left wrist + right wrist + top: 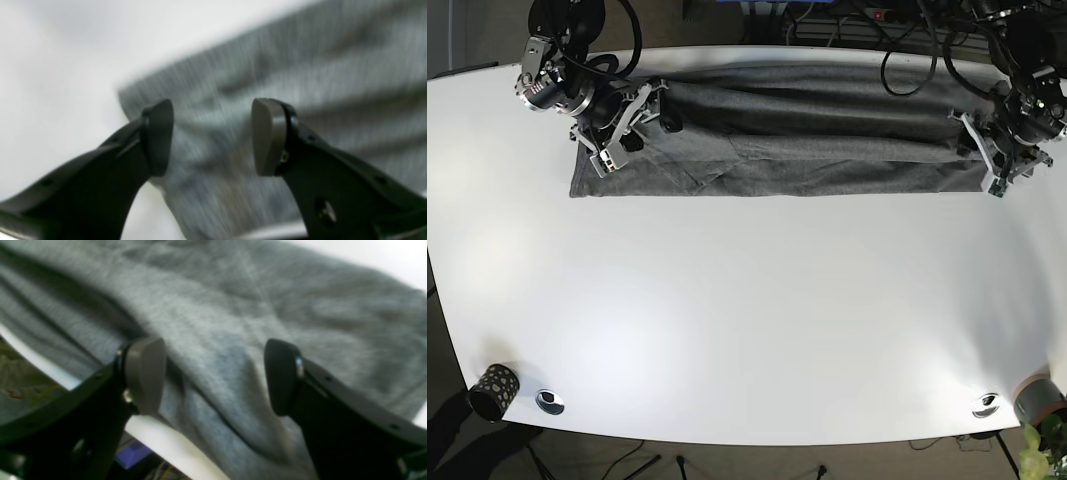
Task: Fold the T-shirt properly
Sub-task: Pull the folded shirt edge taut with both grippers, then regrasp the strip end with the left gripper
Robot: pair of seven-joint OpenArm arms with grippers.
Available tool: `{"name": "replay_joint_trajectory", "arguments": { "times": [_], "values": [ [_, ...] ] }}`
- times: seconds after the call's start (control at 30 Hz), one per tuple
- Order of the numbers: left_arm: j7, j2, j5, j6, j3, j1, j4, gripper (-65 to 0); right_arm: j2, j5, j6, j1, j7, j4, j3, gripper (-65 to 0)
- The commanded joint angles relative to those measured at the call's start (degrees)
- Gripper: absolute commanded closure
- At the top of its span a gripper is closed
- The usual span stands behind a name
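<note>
The grey T-shirt (777, 150) lies as a long wrinkled band along the far side of the white table (747, 300). In the base view my right gripper (632, 130) hovers over the shirt's left end, and my left gripper (982, 155) is at its right end. In the right wrist view the right gripper (213, 353) is open, with rumpled shirt fabric (233, 306) below and between the fingers. Seen from the left wrist, the left gripper (212, 116) is open above the shirt's edge (233, 150), which is motion-blurred. Neither holds cloth.
The table's far edge (160, 436) runs just behind the shirt, with cables (897, 40) beyond it. A dark patterned cup (492, 390) stands at the front left corner and a grey cup (1037, 400) at the front right. Two metal rings (550, 401) sit near the front edge.
</note>
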Motion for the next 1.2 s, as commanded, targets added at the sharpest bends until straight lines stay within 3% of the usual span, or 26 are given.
{"name": "replay_joint_trajectory", "arguments": {
  "times": [0.0,0.3,0.53,0.73,0.87,1.0,1.17],
  "values": [
    [-0.8,-1.2,-0.3,0.0,-0.4,1.7,0.8,-33.9,0.5,0.8,0.10,0.2,0.8,-2.6,0.2,-44.4],
    [-6.2,-1.2,-0.1,0.0,0.1,3.6,-3.4,-33.9,2.7,0.8,0.10,2.1,7.4,-12.1,-1.0,-44.4],
    [-6.2,-1.8,0.0,0.0,0.1,-7.1,-14.0,-33.9,5.7,0.8,0.10,9.4,10.0,-20.2,-2.3,-44.4],
    [-5.9,-1.8,3.3,0.0,0.1,-16.0,-20.8,-34.0,8.0,0.8,0.10,15.0,10.6,-24.3,-2.4,-44.4],
    [-4.8,-1.9,1.4,0.0,-0.1,-17.5,-19.1,-34.3,8.2,0.8,0.10,15.9,10.6,-24.3,-2.4,-44.4],
    [-3.5,-2.0,-3.8,0.0,-0.9,-17.3,-12.6,-35.0,8.5,0.8,0.10,16.4,10.6,-22.6,-2.5,-44.4],
    [0.2,-2.0,-8.0,0.0,-8.1,-16.7,-9.3,-41.9,8.0,0.8,0.10,16.3,10.6,-21.4,-2.5,-44.4]
  ]
}}
